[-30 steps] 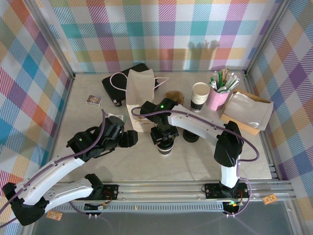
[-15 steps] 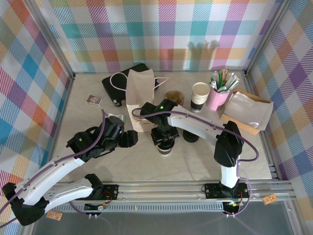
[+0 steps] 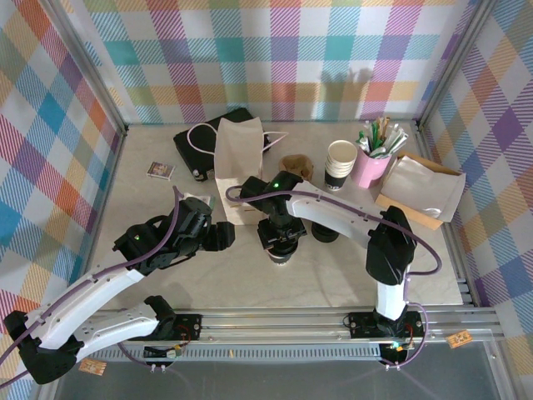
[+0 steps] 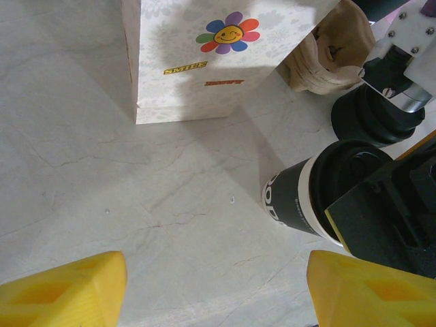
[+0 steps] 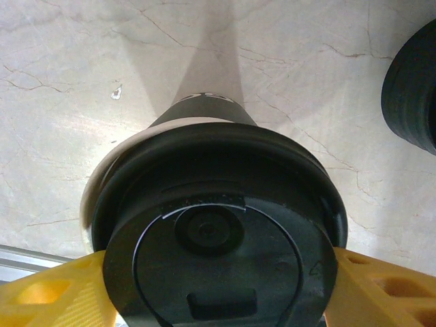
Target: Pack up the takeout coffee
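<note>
we see the takeout coffee (image 3: 281, 256) standing upright on the pale marbled table (image 3: 250, 287), near the front edge and roughly midway between the two arm bases. it wears a black lid (image 5: 218, 211) over its cream rim, with a black band lower down.

the right gripper (image 3: 281, 243) hangs straight above it. from the right wrist, its yellow fingers (image 5: 51, 293) sit on either side of the lid, hard up against its edge, but we cannot tell whether they clamp it or merely flank it.

the left gripper (image 4: 218, 289) is released. its yellow fingertips (image 4: 68, 289) are spread wide over bare table with nothing between them, aimed at the takeout coffee from its left and a little apart from it.

just behind the takeout coffee a white paper bag (image 4: 204, 61) printed with a smiling flower stands upright. to the right, near but not touching, lies a low stack of black lids (image 3: 325, 232). farther back on the right, a stack of paper cups (image 3: 341, 160) and a pink cup (image 3: 371, 169) of sticks and straws stand side by side.
</note>
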Action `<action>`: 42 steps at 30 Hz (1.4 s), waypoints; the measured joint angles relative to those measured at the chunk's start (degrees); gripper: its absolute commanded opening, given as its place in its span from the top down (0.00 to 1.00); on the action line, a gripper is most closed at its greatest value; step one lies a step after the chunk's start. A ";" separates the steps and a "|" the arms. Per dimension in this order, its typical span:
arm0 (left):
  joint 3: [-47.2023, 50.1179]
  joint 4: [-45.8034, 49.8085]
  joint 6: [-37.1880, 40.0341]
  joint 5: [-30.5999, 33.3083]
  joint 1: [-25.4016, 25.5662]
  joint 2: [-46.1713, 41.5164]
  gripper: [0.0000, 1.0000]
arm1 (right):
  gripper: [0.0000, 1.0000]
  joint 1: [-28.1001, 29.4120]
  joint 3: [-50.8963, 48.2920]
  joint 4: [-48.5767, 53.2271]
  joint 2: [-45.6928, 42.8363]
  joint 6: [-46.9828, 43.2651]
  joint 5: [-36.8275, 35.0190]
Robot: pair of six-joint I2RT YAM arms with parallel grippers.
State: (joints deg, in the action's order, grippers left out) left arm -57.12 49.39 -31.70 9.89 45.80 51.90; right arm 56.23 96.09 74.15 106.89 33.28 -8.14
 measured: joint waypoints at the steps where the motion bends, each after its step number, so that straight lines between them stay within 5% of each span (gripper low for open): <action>1: 0.00 0.00 0.00 0.00 0.00 0.00 0.30 | 0.31 0.00 -0.07 -0.04 -0.11 0.22 0.02; 42: 0.00 0.00 0.00 -0.42 0.00 0.11 0.30 | 0.30 0.00 2.47 0.63 0.31 0.39 1.66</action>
State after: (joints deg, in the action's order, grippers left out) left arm -57.12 49.39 -31.70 9.47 45.80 52.01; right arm 56.23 98.56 74.78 107.20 33.67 -6.48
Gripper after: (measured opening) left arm 0.704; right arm 0.702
